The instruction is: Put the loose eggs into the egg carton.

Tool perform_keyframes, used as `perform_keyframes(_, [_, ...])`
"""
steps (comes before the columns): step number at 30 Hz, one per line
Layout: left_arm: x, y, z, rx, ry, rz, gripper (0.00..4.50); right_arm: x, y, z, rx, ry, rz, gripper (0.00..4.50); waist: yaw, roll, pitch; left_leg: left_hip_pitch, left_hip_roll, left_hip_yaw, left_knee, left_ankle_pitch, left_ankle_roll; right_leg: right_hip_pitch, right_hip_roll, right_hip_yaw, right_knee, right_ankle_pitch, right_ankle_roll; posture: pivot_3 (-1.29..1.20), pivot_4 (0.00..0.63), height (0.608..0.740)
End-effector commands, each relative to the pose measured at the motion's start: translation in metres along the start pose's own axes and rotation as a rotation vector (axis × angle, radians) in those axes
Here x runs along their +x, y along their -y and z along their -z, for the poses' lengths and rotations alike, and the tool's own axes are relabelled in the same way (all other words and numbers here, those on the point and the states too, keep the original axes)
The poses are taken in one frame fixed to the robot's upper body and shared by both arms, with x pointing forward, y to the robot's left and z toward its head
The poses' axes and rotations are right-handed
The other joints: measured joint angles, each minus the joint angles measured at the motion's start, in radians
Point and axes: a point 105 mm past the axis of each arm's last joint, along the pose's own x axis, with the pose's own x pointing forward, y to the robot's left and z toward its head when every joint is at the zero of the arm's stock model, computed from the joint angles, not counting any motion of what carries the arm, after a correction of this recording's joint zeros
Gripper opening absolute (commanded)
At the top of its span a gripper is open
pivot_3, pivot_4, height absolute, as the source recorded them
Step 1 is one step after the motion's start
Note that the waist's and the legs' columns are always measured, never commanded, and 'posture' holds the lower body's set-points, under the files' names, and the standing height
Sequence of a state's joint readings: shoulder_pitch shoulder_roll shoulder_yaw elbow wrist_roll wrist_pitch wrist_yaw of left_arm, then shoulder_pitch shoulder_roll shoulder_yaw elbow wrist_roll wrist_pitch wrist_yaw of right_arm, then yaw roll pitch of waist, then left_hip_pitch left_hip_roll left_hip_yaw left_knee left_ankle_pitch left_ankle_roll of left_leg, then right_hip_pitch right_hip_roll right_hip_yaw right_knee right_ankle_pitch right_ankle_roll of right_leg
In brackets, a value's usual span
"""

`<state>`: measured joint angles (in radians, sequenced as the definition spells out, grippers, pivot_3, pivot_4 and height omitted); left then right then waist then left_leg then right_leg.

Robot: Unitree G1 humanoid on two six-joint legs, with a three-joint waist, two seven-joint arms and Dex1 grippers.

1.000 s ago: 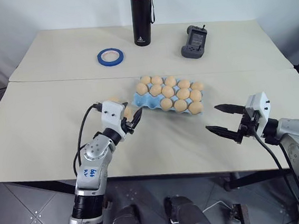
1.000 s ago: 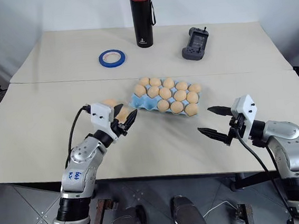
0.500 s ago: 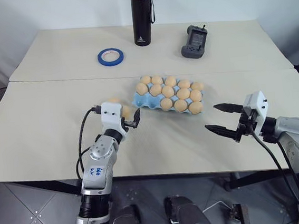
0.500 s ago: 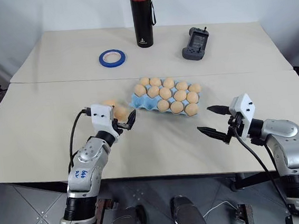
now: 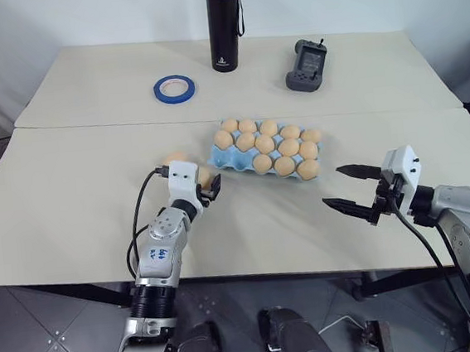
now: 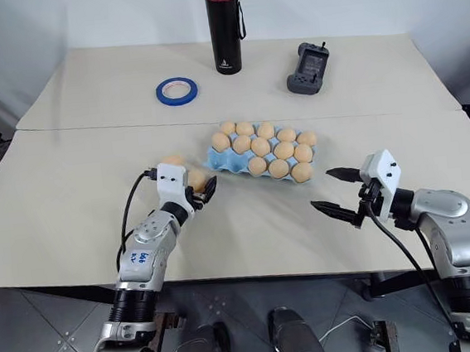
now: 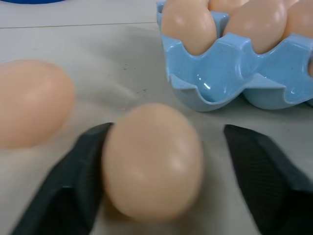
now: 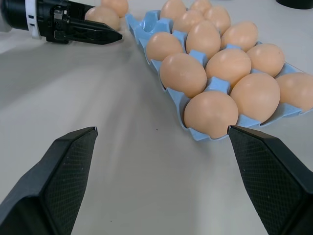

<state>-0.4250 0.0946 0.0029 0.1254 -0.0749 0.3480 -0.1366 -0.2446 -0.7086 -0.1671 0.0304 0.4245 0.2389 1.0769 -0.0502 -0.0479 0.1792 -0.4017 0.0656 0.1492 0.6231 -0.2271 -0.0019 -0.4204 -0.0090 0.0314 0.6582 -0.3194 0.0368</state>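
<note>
**Closing on a loose egg beside the carton**

Two loose eggs (image 5: 179, 160) left of centre frame, just beside the egg carton (image 5: 227, 161), whose near-left cup stands empty. Left gripper (image 7: 159, 169) straddling the nearer egg (image 7: 152, 159): one finger touching its side, the other apart, so partly open, not yet gripping. Right gripper (image 5: 348, 187) at right of frame, spread wide, holding nothing. Likely light, smooth, slippery and brittle; best pinched gently across the broad middle, never squeezed hard.
</note>
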Motion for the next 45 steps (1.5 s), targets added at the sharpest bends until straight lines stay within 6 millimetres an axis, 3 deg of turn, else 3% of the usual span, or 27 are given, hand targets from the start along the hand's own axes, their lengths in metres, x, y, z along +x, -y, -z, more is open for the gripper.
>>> perform_keyframes(1, [-0.002, 0.004, -0.02, 0.013, 0.079, 0.019, 2.32, -0.01, 0.006, -0.012, -0.055, 0.014, 0.033, 4.5, 0.001, 0.0, 0.0, 0.0, 0.0, 0.0, 0.0, 0.0, 0.0, 0.0, 0.0, 0.0, 0.0, 0.0, 0.0, 0.0, 0.15, 0.74])
perform_keyframes(4, [-0.01, 0.005, -0.028, 0.017, 0.098, 0.012, 1.71, -0.013, 0.006, -0.012, -0.058, 0.01, 0.043, 4.5, 0.0, 0.0, 0.0, 0.0, 0.0, 0.0, 0.0, 0.0, 0.0, 0.0, 0.0, 0.0, 0.0, 0.0, 0.0, 0.0, 0.15, 0.74])
perform_keyframes(11, [-0.044, 0.031, -0.062, 0.06, 0.169, 0.148, 1.71, -0.016, 0.007, -0.011, -0.058, 0.012, 0.066, 4.5, -0.002, 0.0, 0.0, 0.0, 0.0, 0.0, -0.001, -0.001, -0.001, 0.0, 0.0, 0.0, 0.0, 0.0, 0.0, 0.0, 0.15, 0.74])
perform_keyframes(14, [-0.049, 0.041, -0.077, 0.097, 0.235, 0.218, 1.71, -0.014, 0.006, -0.011, -0.055, 0.015, 0.066, 4.5, -0.002, 0.001, 0.0, 0.0, 0.0, 0.0, -0.001, -0.001, -0.002, 0.0, 0.0, 0.0, 0.0, 0.0, 0.0, 0.0, 0.15, 0.74])
perform_keyframes(21, [0.015, 0.057, -0.076, 0.099, 0.244, 0.266, 1.71, -0.009, 0.0, -0.013, -0.053, 0.053, 0.051, 4.5, 0.015, 0.001, 0.001, 0.001, -0.001, -0.002, 0.004, -0.001, 0.0, 0.005, 0.0, 0.0, -0.006, 0.002, 0.001, 0.0, 0.15, 0.74])
perform_keyframes(31, [0.043, 0.061, -0.065, 0.091, 0.244, 0.296, 1.71, -0.014, -0.002, -0.016, -0.057, 0.084, 0.075, 4.5, 0.024, 0.003, 0.001, -0.002, 0.0, 0.0, 0.003, -0.008, 0.009, 0.005, -0.001, 0.0, -0.015, 0.006, 0.007, 0.0, 0.15, 0.74])
perform_keyframes(39, [0.042, 0.082, -0.062, 0.083, 0.235, 0.426, 4.34, -0.011, -0.002, -0.014, -0.051, 0.076, 0.081, 4.5, 0.024, 0.003, 0.001, -0.003, 0.0, 0.002, 0.004, -0.01, 0.008, 0.005, -0.001, 0.0, -0.016, 0.004, 0.008, 0.0, 0.15, 0.74])
perform_keyframes(45, [0.04, 0.086, -0.062, 0.087, 0.237, 0.445, 4.47, -0.011, -0.001, -0.013, -0.052, 0.069, 0.079, 4.5, 0.021, 0.004, 0.001, -0.002, 0.0, 0.002, 0.004, -0.01, 0.009, 0.005, -0.001, 0.0, -0.014, 0.004, 0.007, 0.0, 0.15, 0.74])
